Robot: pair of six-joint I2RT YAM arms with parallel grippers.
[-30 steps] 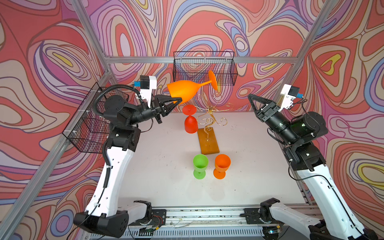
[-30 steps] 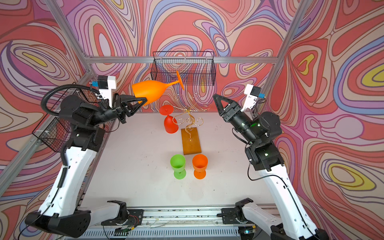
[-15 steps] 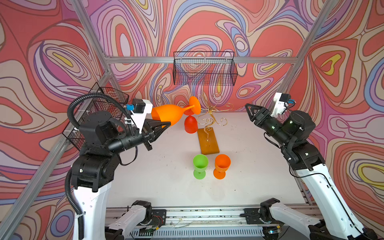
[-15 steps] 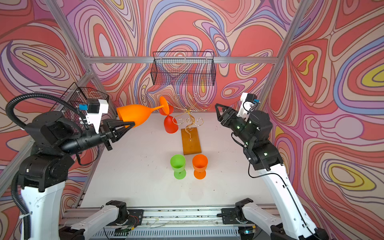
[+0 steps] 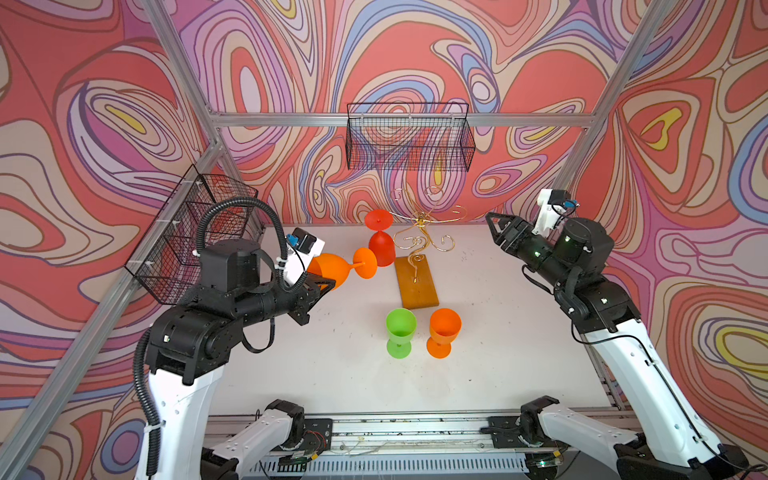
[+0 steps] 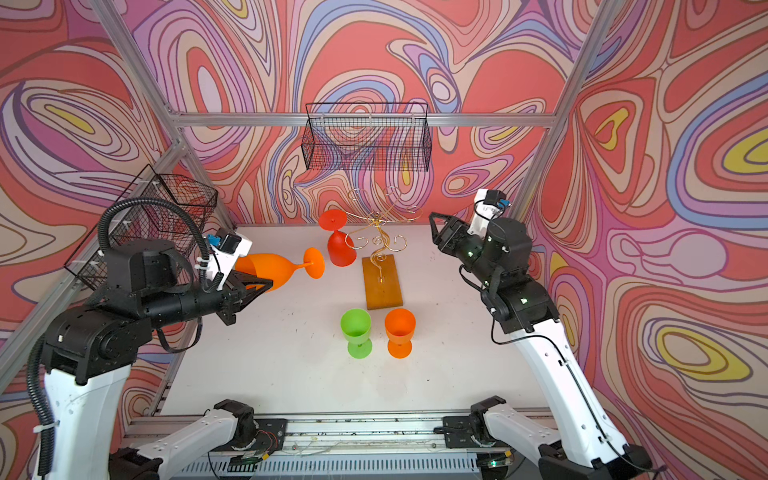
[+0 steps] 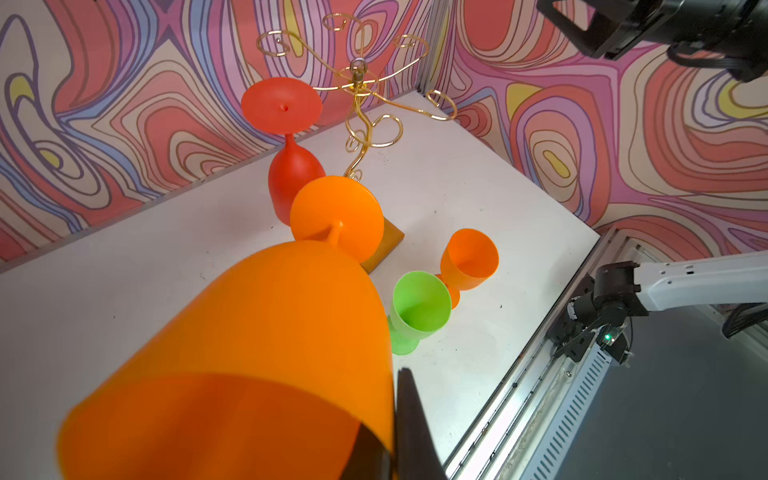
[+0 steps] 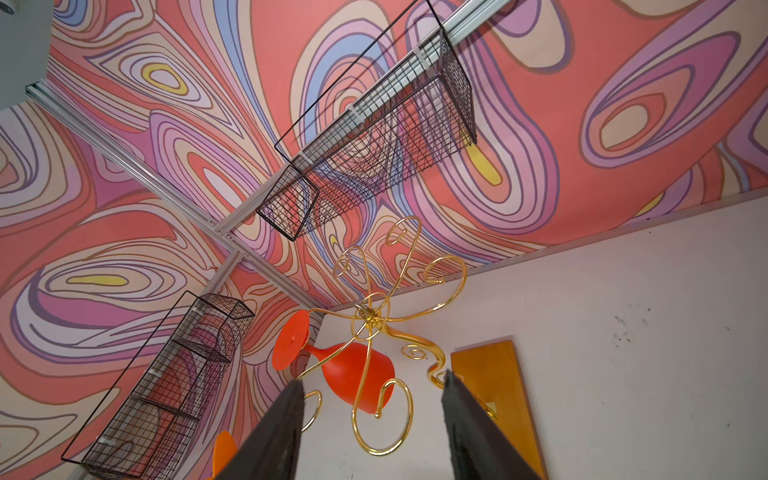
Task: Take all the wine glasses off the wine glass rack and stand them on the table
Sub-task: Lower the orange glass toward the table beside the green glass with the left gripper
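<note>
An orange wine glass [image 5: 332,270] [image 6: 274,266] lies sideways in the air left of the wine glass rack, its foot towards the rack. My left gripper [image 5: 326,286] [image 6: 264,286] [image 7: 390,436] is shut on the bowl's rim, one finger [image 7: 409,415] outside the bowl [image 7: 282,332]. The gold wire wine glass rack [image 5: 422,232] [image 6: 376,232] [image 7: 357,83] [image 8: 370,316] stands on its wooden base [image 5: 415,282]. A red wine glass [image 5: 380,247] [image 7: 293,174] [image 8: 353,370] hangs upside down from its left arm. My right gripper [image 5: 494,228] [image 6: 436,226] [image 8: 374,380] is open and empty, in the air right of the rack.
A green glass [image 5: 400,332] and a second orange glass [image 5: 444,330] stand upright just in front of the rack's base. Black mesh baskets hang on the back wall [image 5: 409,137] and the left wall [image 5: 191,237]. Aluminium frame posts stand at the corners.
My left arm has come down and back to the left with the orange glass, from higher up to about level with the red glass. The right gripper has dropped slightly, still open.
</note>
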